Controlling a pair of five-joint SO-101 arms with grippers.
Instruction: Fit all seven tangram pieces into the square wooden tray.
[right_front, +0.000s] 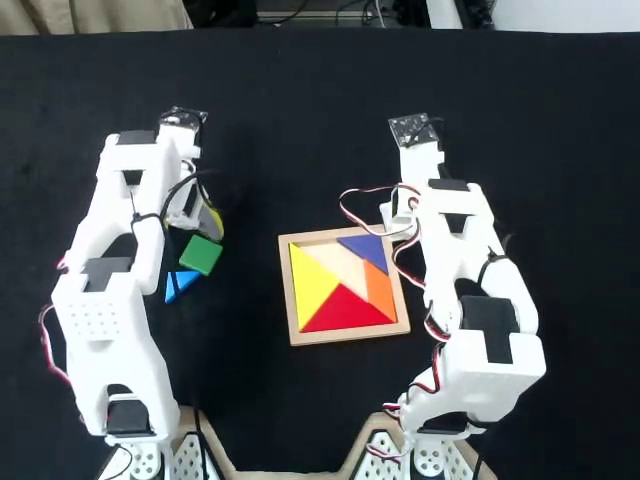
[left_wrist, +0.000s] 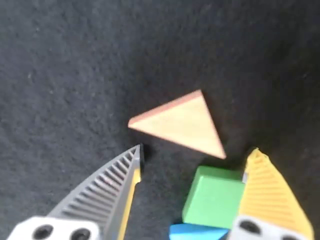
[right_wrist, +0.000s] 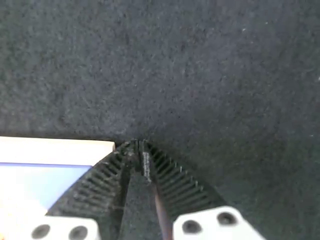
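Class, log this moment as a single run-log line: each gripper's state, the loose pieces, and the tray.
left gripper: open, by pale triangle | right gripper: shut, beside tray | loose: green square, blue triangle | tray: partly filled

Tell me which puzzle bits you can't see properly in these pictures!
- Blue piece, left wrist view: cut off by the picture's edge, so its shape is unclear there.
- Wooden tray, right wrist view: mostly cut off by the edge and covered by the shut right gripper.
- Pale patch inside the tray, high view: too small to tell whether it is a pale piece or bare wood.
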